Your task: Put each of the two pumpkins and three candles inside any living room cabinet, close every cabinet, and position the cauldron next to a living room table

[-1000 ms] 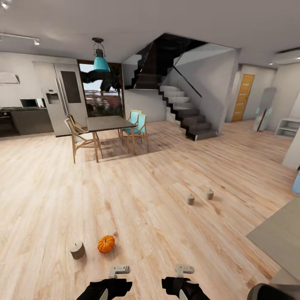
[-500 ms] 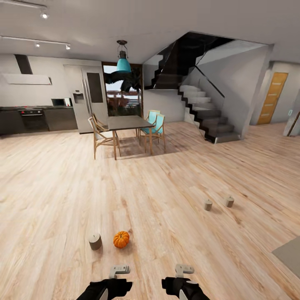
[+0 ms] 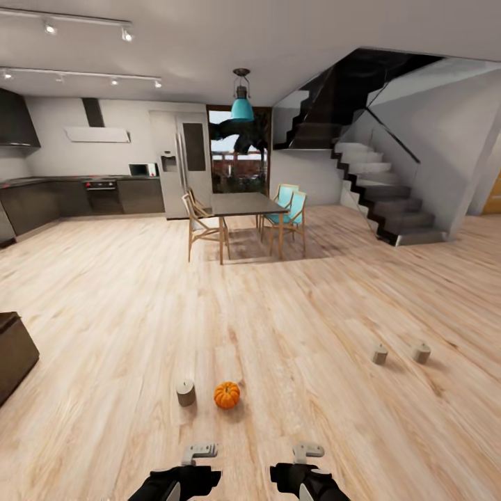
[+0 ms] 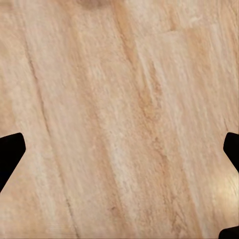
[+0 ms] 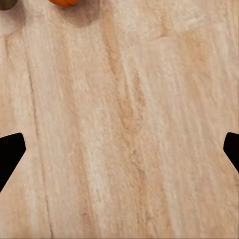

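Observation:
One orange pumpkin (image 3: 227, 394) lies on the wood floor just ahead of me, with a tan candle (image 3: 186, 393) standing close to its left. Two more candles (image 3: 379, 355) (image 3: 421, 353) stand side by side further off to the right. My left gripper (image 3: 200, 452) and right gripper (image 3: 307, 451) hang low at the view's bottom edge, both open and empty, short of the pumpkin. In the left wrist view the left gripper (image 4: 119, 154) faces bare floor. The right wrist view has the right gripper (image 5: 119, 154) over floor, with the pumpkin (image 5: 62, 2) and the candle (image 5: 5, 4) at the frame's edge. The cauldron is out of view.
A low dark-brown block (image 3: 10, 355) juts in at the left edge; I cannot tell whether it is the cabinet. A dark-topped dining table (image 3: 243, 205) with chairs stands far ahead, a staircase (image 3: 390, 202) to the right, kitchen units (image 3: 69, 198) at the far left.
The head view has swung left, so the whole scene slid right. The grey table left the right edge and the dark-brown block came in at the left. Both grippers hold the same pose.

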Motion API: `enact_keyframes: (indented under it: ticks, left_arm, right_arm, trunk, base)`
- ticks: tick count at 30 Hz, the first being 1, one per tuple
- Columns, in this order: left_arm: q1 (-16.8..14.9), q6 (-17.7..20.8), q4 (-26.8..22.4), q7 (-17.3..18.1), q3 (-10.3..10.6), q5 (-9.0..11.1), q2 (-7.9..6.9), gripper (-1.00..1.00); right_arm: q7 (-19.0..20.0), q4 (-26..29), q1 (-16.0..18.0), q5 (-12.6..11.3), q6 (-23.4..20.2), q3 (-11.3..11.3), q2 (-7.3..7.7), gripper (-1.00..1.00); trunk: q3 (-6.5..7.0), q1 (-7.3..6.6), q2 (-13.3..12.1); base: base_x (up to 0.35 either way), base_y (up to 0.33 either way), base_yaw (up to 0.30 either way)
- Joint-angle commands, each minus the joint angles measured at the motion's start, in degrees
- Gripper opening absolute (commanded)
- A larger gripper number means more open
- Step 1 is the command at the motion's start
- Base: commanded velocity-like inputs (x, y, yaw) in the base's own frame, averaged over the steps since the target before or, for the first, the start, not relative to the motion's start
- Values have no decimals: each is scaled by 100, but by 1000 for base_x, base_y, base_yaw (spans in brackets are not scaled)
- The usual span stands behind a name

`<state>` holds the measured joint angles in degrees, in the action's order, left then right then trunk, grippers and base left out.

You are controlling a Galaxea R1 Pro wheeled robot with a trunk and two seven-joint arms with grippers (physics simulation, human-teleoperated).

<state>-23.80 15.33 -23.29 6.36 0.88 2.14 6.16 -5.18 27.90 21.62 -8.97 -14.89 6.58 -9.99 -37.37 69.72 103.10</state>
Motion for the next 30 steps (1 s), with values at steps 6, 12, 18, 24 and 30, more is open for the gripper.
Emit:
enact_keyframes:
  ticks: [6, 12, 18, 24, 30]
  left_arm:
    - [-3, 32, 1, 5, 9, 21, -1, 100]
    - [-2, 32, 4, 5, 9, 17, -1, 100]
    - [-2, 26, 11, 6, 9, 19, -1, 100]
    - [-2, 20, 15, 10, 9, 22, -1, 100]
    - [-3, 15, 17, 6, 9, 22, -1, 100]
  right_arm:
    - [-53, 14, 0, -61, -27, 45, 6, 100]
    - [-53, 14, 0, -61, -26, 45, 6, 100]
    - [-53, 14, 0, -61, -30, 45, 6, 100]
    - [-53, 10, 0, -61, -29, 45, 6, 100]
    - [-53, -49, 0, -61, -23, 52, 3, 100]
  trunk:
    - [-6, -1, 3]
    - [-6, -1, 3]
    - [-6, -1, 3]
    - [-6, -1, 3]
    - [-6, -1, 3]
  base:
    - [0, 0, 289]
    - [0, 0, 289]
    - [0, 0, 289]
    - [0, 0, 289]
    - [0, 0, 289]
